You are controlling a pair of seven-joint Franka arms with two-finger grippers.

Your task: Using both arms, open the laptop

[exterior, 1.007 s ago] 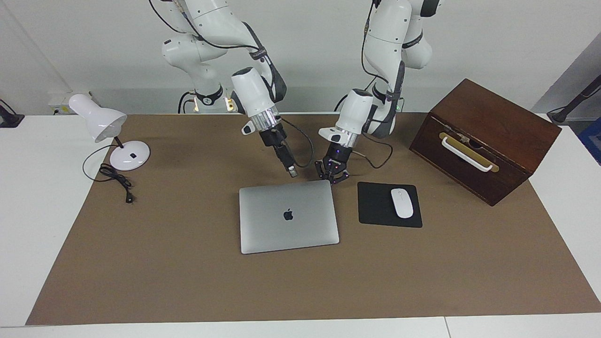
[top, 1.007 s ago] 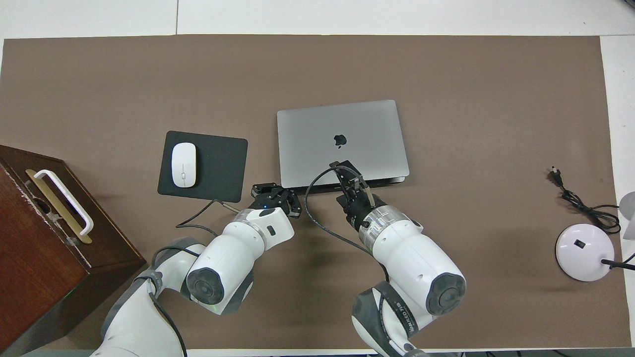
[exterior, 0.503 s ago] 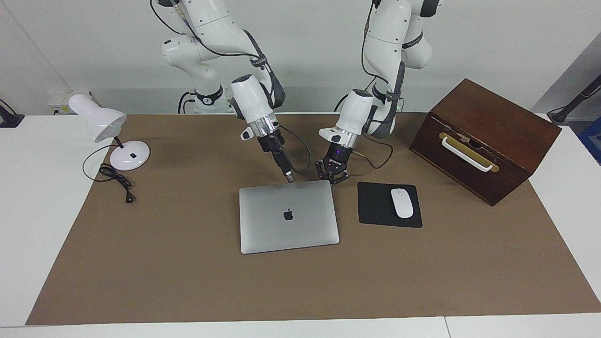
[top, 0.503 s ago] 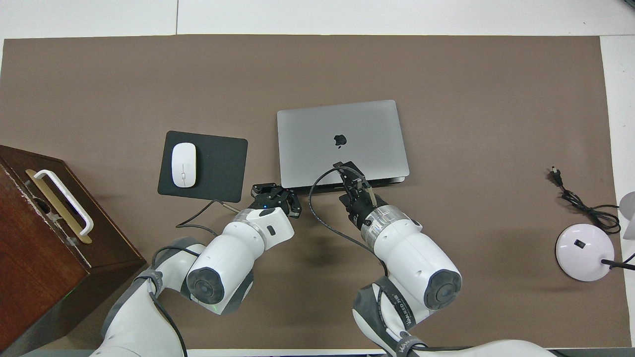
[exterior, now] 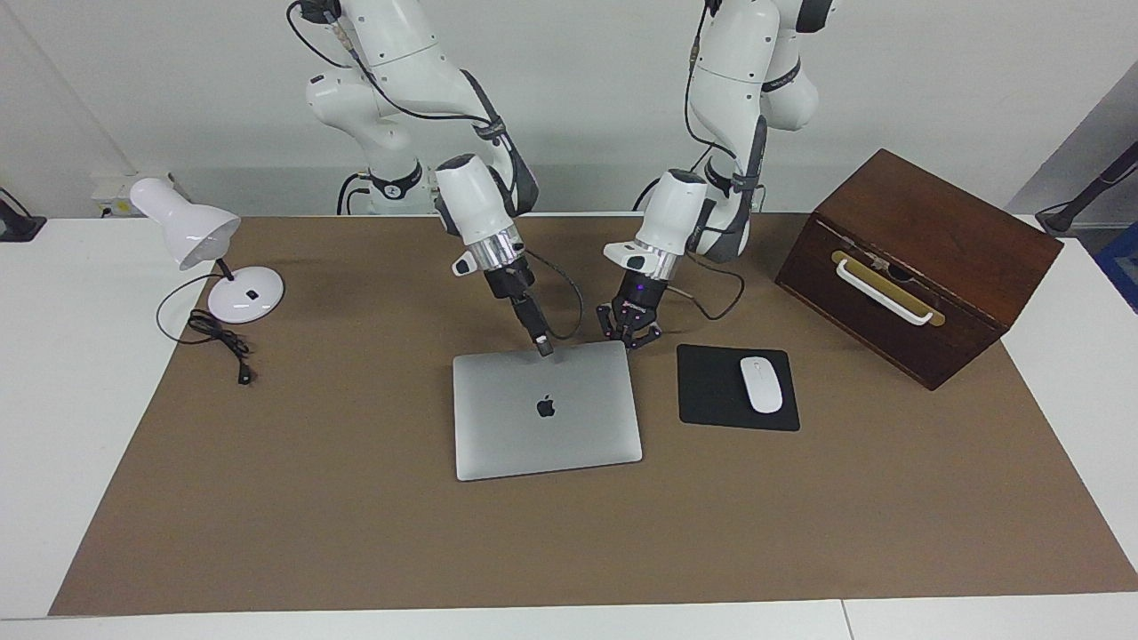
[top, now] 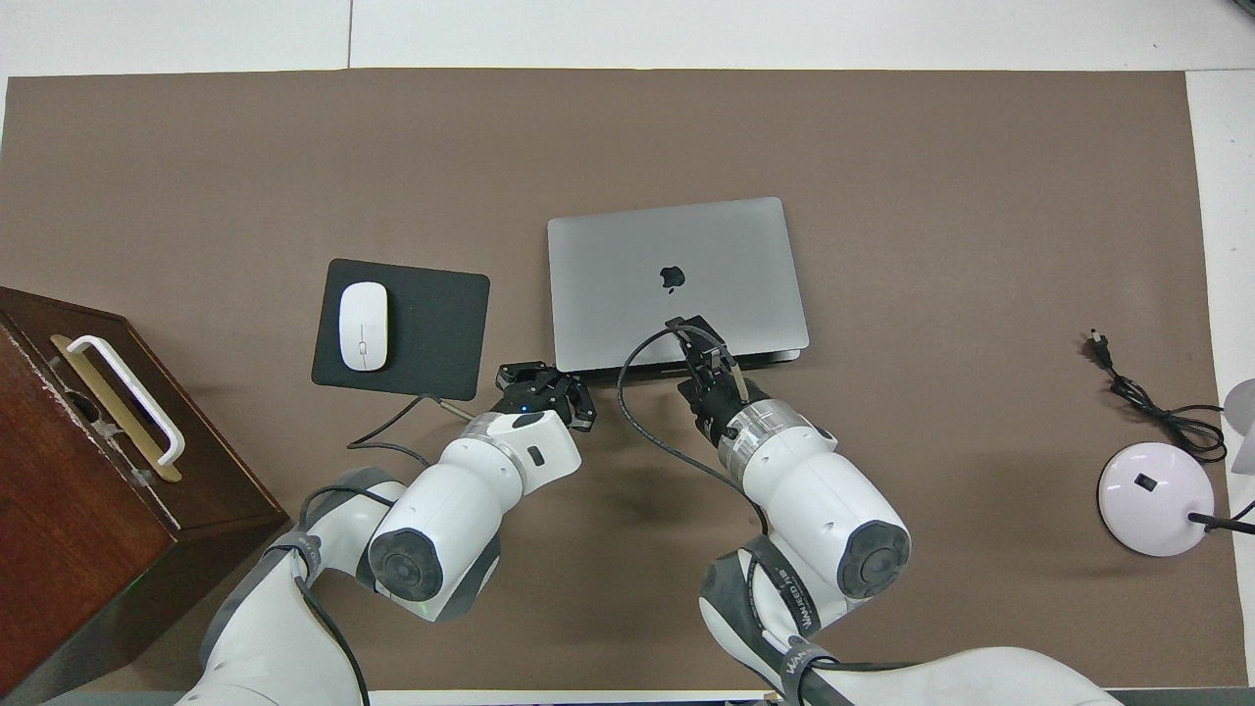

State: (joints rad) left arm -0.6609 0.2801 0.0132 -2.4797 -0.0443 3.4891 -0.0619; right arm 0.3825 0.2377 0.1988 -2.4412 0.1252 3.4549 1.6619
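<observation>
The laptop (exterior: 547, 413) lies closed on the brown mat, silver lid up with the dark logo; it also shows in the overhead view (top: 677, 279). My right gripper (exterior: 542, 347) is tilted down, open and empty, with its tip at the middle of the laptop's edge nearest the robots; the overhead view shows it over that edge (top: 694, 333). My left gripper (exterior: 629, 335) is shut and low over the mat, just beside the laptop's near corner toward the left arm's end (top: 537, 380). It holds nothing.
A black mouse pad (exterior: 711, 391) with a white mouse (exterior: 761, 384) lies beside the laptop toward the left arm's end. A brown wooden box (exterior: 916, 258) stands past it. A white desk lamp (exterior: 209, 249) and its cord (exterior: 222, 342) are at the right arm's end.
My right gripper has come down and a little toward the right arm's end, over the laptop's near edge. The left gripper and the laptop have not moved.
</observation>
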